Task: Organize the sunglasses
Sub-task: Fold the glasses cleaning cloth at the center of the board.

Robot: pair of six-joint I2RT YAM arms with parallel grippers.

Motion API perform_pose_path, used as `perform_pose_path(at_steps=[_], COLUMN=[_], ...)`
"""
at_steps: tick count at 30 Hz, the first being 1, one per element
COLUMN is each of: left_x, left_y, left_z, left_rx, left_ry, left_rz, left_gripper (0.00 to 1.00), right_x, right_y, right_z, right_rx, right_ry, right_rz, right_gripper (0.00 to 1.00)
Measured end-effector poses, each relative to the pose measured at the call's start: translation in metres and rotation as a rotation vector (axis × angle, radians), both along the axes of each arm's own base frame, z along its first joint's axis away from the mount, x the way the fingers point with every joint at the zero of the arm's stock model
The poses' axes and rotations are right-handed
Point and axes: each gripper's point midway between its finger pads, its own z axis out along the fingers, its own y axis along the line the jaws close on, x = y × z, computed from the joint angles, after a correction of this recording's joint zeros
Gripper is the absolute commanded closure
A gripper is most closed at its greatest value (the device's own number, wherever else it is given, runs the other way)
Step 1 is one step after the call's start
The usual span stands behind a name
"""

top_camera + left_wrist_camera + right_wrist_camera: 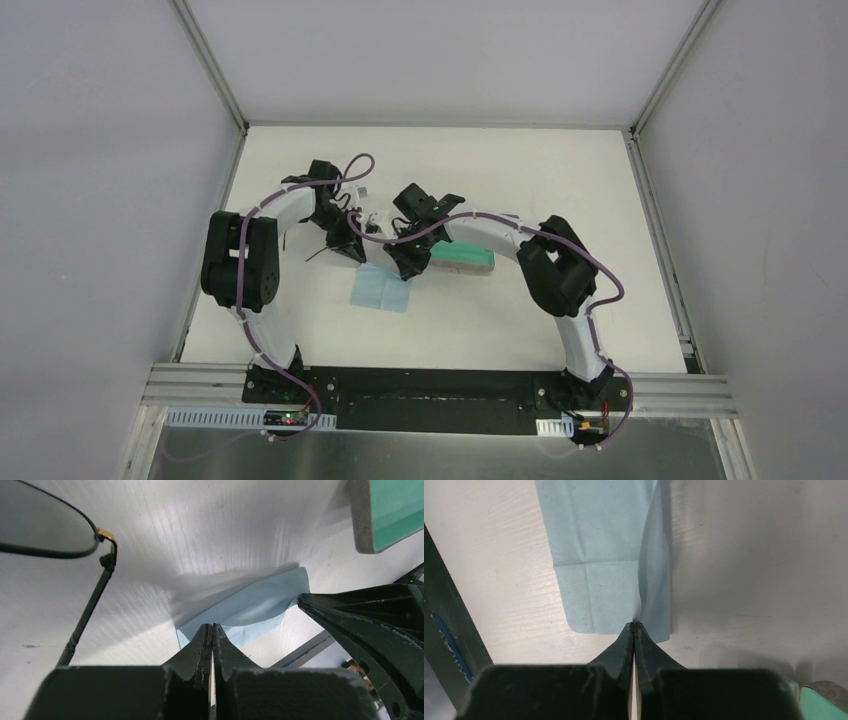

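Upper left of the left wrist view: wire-framed sunglasses (45, 525) on the worktop (200, 530). Left tool (212, 630) pressed together on the blue cloth; right tool (634, 626) pinches it too, best lifted slowly, clear of them.

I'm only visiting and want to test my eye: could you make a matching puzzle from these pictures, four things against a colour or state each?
Things:
1. sunglasses
2. cloth
3. case
4. left gripper

Descriptions:
A. green face with a grey rim
B. shut, holding the cloth's edge
C. thin black frame, dark lens
D. light blue, pinched at its edge by the right gripper

Pairs: 1-C, 2-D, 3-A, 4-B
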Motion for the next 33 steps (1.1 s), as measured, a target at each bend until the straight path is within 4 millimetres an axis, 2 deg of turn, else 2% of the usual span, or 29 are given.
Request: perform_pose_path(at_steps=[7,13,23,33], left_x=[-0.014,-0.023,-0.034,-0.043], left_y=[0.003,0.003,0.005,0.007], left_z=[-0.002,-0.003,-0.003,-0.003], left_rx=[0.008,-0.001,0.005,0.01], left_ry=[0.046,0.071,0.103,0.127], left_rz=[-0.023,-0.04,-0.064,-0.086], left_gripper=[1.0,1.0,1.0,1.0], right_x=[-0.017,-0.022,-0.037,-0.043], right_y=[0.003,0.007,0.007,0.008], right_z=[0.003,0.008,0.001,0.0], right_rx=[0.003,0.013,-0.003,-0.006], right_ry=[0.013,0.008,0.031,0.035], right_rz=[0.026,0.037,0.061,0.071], right_gripper=[1.0,1.0,1.0,1.0])
